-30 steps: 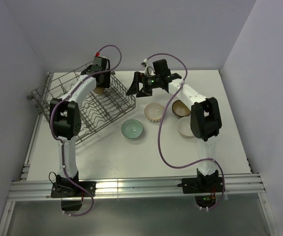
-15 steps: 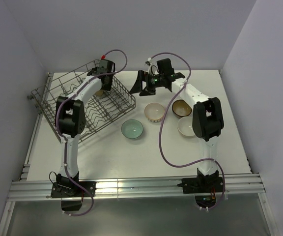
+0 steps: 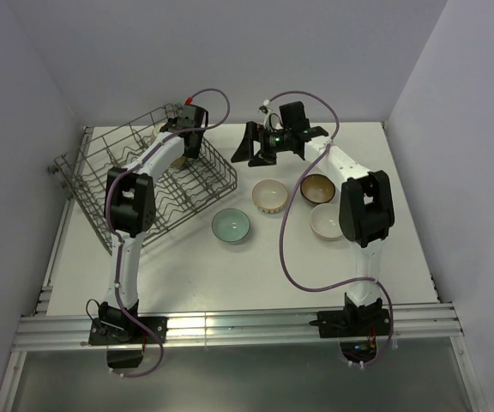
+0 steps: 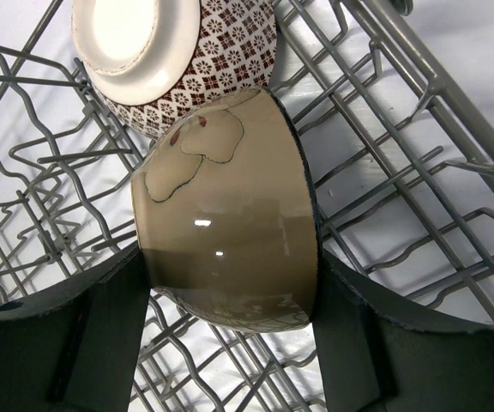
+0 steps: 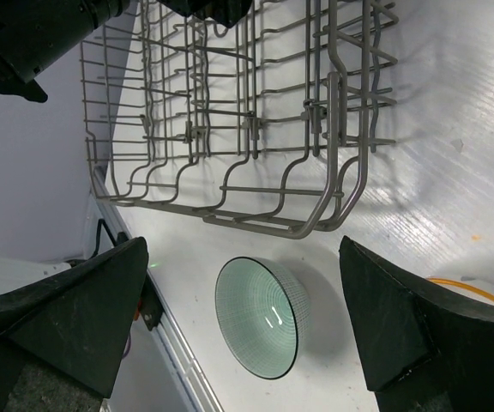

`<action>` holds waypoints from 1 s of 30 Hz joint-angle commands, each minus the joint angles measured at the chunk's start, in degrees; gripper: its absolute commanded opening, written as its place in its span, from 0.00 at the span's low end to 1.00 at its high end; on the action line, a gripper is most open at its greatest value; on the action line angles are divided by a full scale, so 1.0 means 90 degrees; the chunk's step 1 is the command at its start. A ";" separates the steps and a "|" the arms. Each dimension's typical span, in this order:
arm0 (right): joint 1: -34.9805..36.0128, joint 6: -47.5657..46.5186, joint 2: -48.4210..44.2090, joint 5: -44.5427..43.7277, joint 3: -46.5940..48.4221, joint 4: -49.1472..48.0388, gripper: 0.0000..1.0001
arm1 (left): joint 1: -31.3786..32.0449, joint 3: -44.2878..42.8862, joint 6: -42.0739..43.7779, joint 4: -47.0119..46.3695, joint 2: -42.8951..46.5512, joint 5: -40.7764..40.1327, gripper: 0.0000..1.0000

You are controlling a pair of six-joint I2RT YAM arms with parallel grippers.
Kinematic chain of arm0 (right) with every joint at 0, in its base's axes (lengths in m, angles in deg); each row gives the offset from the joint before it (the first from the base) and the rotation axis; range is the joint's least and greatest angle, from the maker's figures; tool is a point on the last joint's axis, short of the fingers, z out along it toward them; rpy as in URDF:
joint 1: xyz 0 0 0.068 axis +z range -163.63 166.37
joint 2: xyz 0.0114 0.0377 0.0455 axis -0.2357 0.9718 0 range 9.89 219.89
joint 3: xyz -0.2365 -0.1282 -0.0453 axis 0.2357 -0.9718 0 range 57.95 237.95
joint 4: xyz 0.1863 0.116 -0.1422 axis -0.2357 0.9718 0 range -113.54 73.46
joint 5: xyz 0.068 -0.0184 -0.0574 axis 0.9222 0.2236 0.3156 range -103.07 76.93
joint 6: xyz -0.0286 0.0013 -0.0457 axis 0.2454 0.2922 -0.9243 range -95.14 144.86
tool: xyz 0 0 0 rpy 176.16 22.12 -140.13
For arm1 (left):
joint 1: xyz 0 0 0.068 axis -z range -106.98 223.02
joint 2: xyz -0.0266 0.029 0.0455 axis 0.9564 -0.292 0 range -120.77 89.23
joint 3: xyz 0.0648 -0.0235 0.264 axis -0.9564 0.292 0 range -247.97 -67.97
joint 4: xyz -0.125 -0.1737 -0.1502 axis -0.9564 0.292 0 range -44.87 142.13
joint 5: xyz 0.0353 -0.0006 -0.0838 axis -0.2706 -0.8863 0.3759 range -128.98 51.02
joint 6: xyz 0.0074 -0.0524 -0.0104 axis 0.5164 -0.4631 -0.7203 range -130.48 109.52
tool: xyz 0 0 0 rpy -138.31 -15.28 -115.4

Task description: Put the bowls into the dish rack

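Note:
The grey wire dish rack [image 3: 144,184] stands at the far left, and also shows in the left wrist view [image 4: 418,172] and the right wrist view [image 5: 247,112]. My left gripper [image 3: 185,140] is inside it, shut [image 4: 230,266] on a glossy tan bowl [image 4: 221,189] held on its side above the tines. A brown-and-white patterned bowl [image 4: 170,60] lies in the rack just beyond, touching it. My right gripper [image 3: 260,148] is open and empty [image 5: 243,249], raised beside the rack's right end. A pale green bowl [image 3: 231,226] sits on the table below it [image 5: 260,318].
A cream bowl with an orange rim [image 3: 269,196], a brown bowl [image 3: 316,186] and a white bowl [image 3: 326,221] sit on the white table to the right of the rack. The back wall is close behind both grippers.
My left gripper has moved with the tan bowl slightly down. My right gripper has shifted slightly right and back, still open.

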 commanded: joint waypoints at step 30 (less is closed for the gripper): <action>-0.0080 -0.0200 -0.0369 -0.0006 -0.0058 0.0002 1.00 | -0.0002 -0.0057 0.0400 -0.0251 -0.0235 0.0901 0.93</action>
